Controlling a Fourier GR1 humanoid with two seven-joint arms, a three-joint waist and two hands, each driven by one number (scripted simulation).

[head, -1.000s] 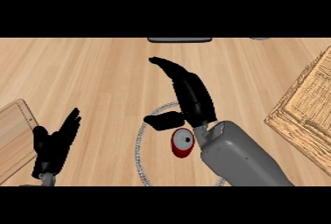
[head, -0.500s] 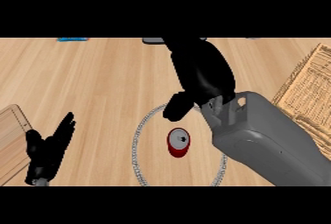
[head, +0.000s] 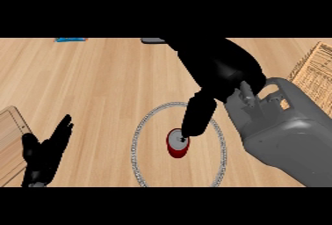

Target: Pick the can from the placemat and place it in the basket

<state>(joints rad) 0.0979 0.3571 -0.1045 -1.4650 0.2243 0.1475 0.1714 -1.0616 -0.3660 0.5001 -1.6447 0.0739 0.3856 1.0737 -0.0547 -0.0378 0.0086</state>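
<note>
Counter [head: 97,79]: pale wood planks, seen steeply from above.

Can [head: 176,149]: red body, silver top; appears to stand upright; sits inside the placemat [head: 152,132], a little toward 6 o'clock from the mat's middle; the placemat is a round mat with a beaded silvery edge, its near edge cut off at the view's bottom.

Right hand [head: 217,70]: large black mass at 12 to 1 o'clock of the can, above it; one digit reaches straight down toward 6 o'clock, and its tip overlaps the can's top at the 1 o'clock side; whether it touches the lid I cannot tell; the digits are not closed round the can, and the hand reads as spread open; grey right forearm [head: 292,136] runs off toward 4 o'clock.

Left hand [head: 40,154]: at 8 o'clock of the view, well apart from the placemat; fingers straight and pointing up toward 1 o'clock, holding nothing; resting.

Basket [head: 316,66]: light woven wall, at 2 o'clock, partly cut by the view's right edge; well apart from the can, with the right forearm between.

Wooden board [head: 9,136]: at 9 o'clock, cut by the left edge, just beside the left hand.

Blue item [head: 70,39] at 11 o'clock and dark grey item [head: 153,40] at 12 o'clock; both clipped at the top, too little showing to name.
</note>
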